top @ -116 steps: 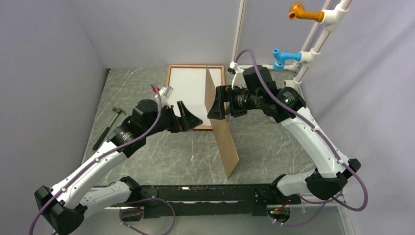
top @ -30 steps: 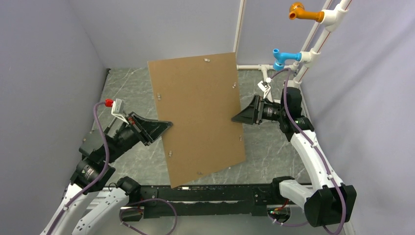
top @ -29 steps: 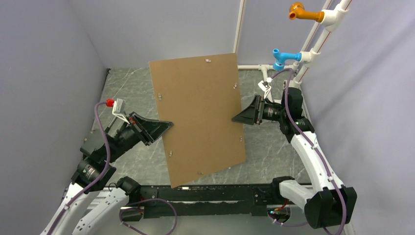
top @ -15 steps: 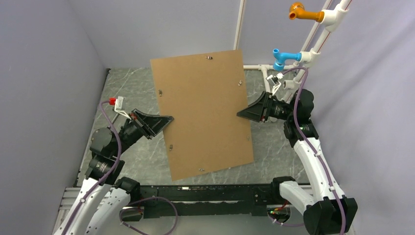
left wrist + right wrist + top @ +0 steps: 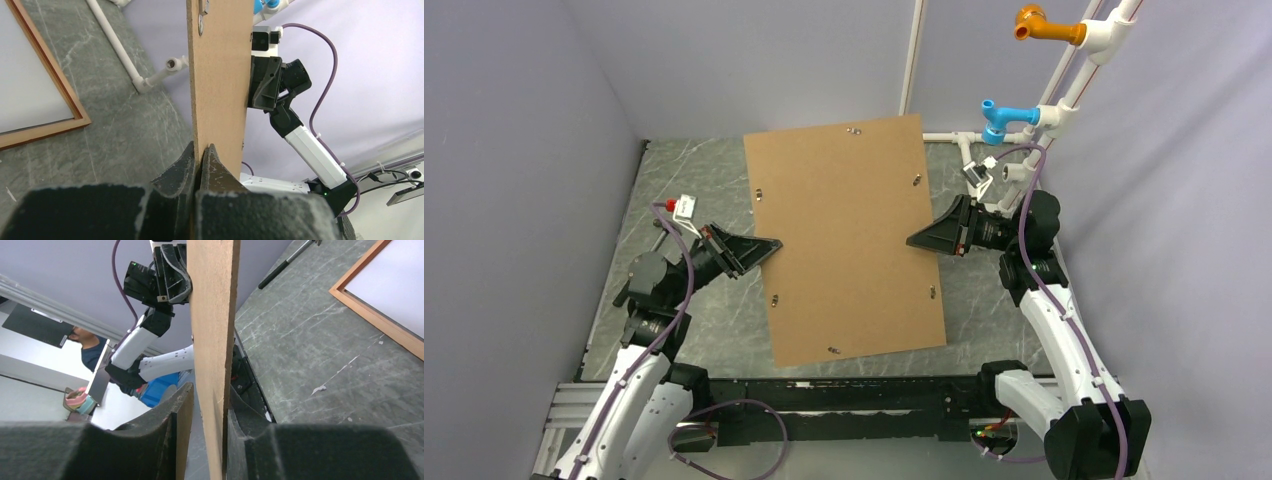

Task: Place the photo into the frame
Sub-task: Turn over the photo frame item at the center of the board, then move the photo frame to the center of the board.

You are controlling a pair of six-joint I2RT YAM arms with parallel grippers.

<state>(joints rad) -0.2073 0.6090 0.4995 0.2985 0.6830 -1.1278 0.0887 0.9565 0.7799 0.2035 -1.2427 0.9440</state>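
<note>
A large brown backing board (image 5: 849, 250) hangs above the table between both arms. My left gripper (image 5: 769, 245) is shut on its left edge, and the pinch shows in the left wrist view (image 5: 202, 150). My right gripper (image 5: 916, 240) straddles the board's right edge (image 5: 212, 315). One of its fingers (image 5: 240, 425) touches the board, while a narrow gap remains at the other, so it is open. The frame (image 5: 45, 95) of reddish-brown wood lies flat on the table under the board and is hidden in the top view. Inside it lies a white sheet (image 5: 395, 285), seemingly the photo's plain back.
The table (image 5: 694, 180) is dark grey marble-patterned, walled at the left and back. White pipes with a blue elbow (image 5: 1004, 115) and an orange elbow (image 5: 1044, 22) stand at the back right. A hammer handle (image 5: 290, 260) lies near the table's left side.
The board has turned its broad side to the top camera, with the grippers moving slightly apart. The right gripper's jaws have narrowed from wide open to close round the board's edge.
</note>
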